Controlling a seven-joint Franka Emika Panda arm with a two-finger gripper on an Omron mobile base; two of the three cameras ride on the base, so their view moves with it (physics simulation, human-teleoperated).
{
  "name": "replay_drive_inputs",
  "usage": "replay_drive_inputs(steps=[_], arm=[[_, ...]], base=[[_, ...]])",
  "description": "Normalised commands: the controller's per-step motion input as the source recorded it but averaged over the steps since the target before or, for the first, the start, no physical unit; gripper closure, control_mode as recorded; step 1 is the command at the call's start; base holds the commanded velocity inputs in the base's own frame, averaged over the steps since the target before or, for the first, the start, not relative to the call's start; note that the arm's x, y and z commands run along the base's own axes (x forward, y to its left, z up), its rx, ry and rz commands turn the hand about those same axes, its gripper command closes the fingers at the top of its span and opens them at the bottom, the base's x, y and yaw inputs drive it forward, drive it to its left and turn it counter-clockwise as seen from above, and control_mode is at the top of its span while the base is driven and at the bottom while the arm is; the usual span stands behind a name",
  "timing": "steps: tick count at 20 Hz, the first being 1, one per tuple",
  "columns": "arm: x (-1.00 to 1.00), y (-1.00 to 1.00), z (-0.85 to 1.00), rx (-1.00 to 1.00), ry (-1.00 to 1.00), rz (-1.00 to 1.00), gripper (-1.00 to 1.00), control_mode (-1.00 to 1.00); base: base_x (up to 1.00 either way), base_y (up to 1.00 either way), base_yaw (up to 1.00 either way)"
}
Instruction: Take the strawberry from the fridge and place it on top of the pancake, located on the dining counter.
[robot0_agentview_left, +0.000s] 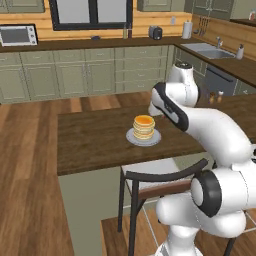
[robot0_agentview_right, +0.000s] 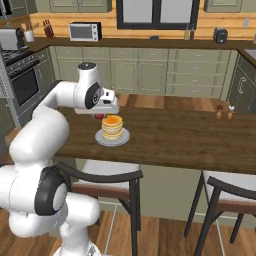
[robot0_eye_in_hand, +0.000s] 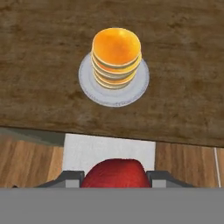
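Now strawberry (robot0_eye_in_hand: 114, 173) clamped between jaws, long axis unclear.

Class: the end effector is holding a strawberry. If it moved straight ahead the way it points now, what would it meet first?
Probably the counter top just short of the plate, not the pancakes; depth is uncertain. The strawberry leads the end effector.

Pancake (robot0_agentview_left: 143, 126) on plate (robot0_agentview_left: 131, 137), mid dining counter (robot0_agentview_left: 90, 142).

Kitchen: microwave (robot0_agentview_left: 18, 35), sink (robot0_agentview_left: 209, 50), oven (robot0_agentview_right: 27, 85).
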Motion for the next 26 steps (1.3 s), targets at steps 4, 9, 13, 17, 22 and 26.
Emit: replay_drive_inputs(steps=[4, 9, 13, 17, 22, 26], arm=[[1.00, 0.04, -0.04, 0.01, 0.10, 0.13, 1.00, -1.00], [1.00, 0.04, -0.30, 0.00, 0.00, 0.17, 1.00, -1.00], [1.00, 0.22, -0.64, 0.00, -0.02, 0.03, 1.00, -1.00], [0.97, 0.33, -0.65, -0.04, 0.04, -0.04, 1.00, -1.00], [0.79, 0.09, -0.26, -0.05, 0.07, -0.05, 1.00, -1.00], [0.16, -0.19, -0.23, 0.00, 0.04, 0.00, 1.00, -1.00]], base=[[0.00, 0.00, 0.00], [0.00, 0.00, 0.00], [0.00, 0.00, 0.00], [0.00, 0.00, 0.00], [0.00, 0.00, 0.00], [0.00, 0.00, 0.00]])
